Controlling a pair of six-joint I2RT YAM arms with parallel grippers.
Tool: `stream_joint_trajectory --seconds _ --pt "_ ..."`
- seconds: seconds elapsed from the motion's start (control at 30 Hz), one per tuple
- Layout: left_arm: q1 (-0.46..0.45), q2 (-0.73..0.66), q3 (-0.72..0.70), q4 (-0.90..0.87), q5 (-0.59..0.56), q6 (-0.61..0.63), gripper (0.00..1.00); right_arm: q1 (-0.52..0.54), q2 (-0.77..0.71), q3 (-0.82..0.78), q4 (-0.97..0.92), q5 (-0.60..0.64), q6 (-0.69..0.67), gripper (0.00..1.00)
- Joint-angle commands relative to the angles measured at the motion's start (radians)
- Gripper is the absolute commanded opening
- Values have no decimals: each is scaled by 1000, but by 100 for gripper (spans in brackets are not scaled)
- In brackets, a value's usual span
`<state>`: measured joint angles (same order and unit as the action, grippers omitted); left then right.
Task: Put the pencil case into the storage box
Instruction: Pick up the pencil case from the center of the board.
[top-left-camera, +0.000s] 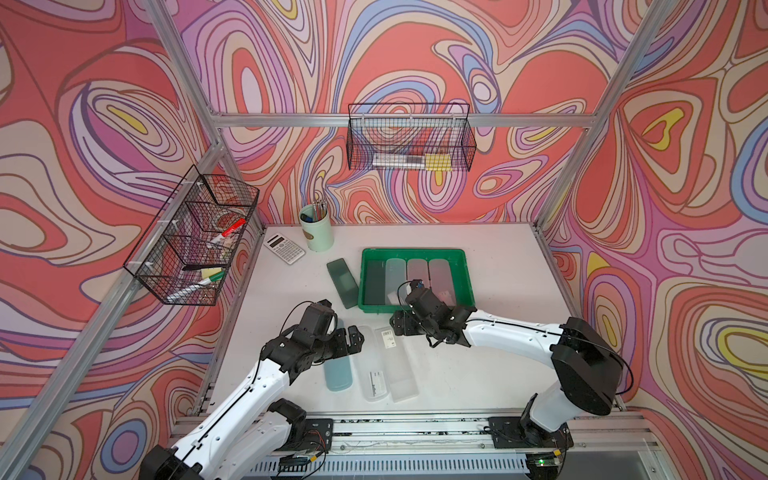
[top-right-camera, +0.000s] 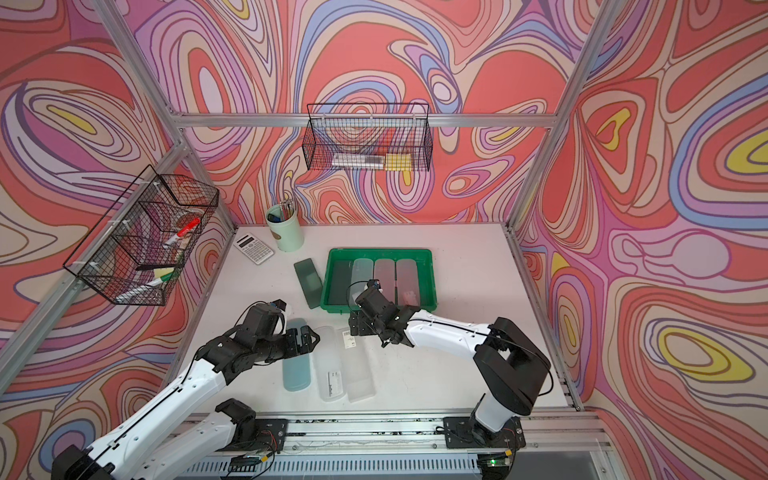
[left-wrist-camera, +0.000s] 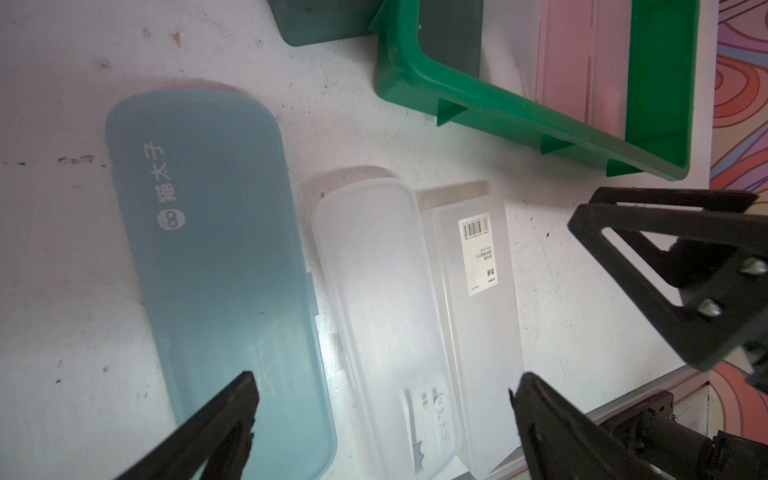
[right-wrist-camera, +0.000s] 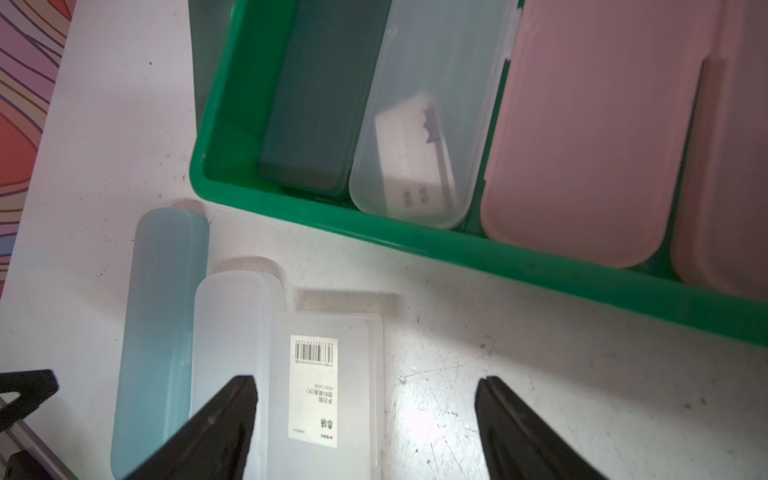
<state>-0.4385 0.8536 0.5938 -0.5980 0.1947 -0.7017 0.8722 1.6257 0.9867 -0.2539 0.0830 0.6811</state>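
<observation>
The green storage box (top-left-camera: 415, 252) holds a dark green, a clear and two pink pencil cases side by side. On the table in front lie a blue pencil case (top-left-camera: 338, 370), a frosted one (top-left-camera: 374, 370) and a clear barcode-labelled one (top-left-camera: 397, 365). Another dark green case (top-left-camera: 342, 282) lies left of the box. My left gripper (left-wrist-camera: 386, 386) hovers open over the blue and frosted cases, holding nothing. My right gripper (right-wrist-camera: 365, 384) is open above the barcode case's (right-wrist-camera: 324, 324) end, near the box's front rim (right-wrist-camera: 457, 245), holding nothing.
A calculator (top-left-camera: 284, 247) and a pale green cup of pens (top-left-camera: 317, 232) stand at the back left of the table. Black wire baskets hang on the left wall (top-left-camera: 195, 237) and back wall (top-left-camera: 409, 141). The two grippers are close together (top-left-camera: 376, 330).
</observation>
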Motion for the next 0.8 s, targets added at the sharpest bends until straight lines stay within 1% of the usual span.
stream_joint_trajectory --seconds 0.0,0.13,0.3,0.43,0.53,0.63,0.73,0.77 --pt "3 -37 23 -61 -35 -19 99 23 35 -29 53 -39 28 85" --pt "3 -42 32 -54 -39 -54 99 68 72 -27 56 -41 43 85" --pt "3 -14 54 -53 -48 -62 99 147 65 -43 4 58 68 85" --pt "3 -5 47 -51 -41 -71 99 185 65 -51 -31 56 69 85" --pt "4 -32 10 -46 -54 -90 99 218 93 -26 -67 52 64 85" --pt "4 -87 -17 -49 -69 -106 99 257 124 -7 -74 51 75 85" --pt "4 -134 -11 -80 -84 -102 99 275 141 -3 -83 55 103 85" --pt "4 -143 -6 -89 -90 -101 99 275 167 -5 -85 58 110 85"
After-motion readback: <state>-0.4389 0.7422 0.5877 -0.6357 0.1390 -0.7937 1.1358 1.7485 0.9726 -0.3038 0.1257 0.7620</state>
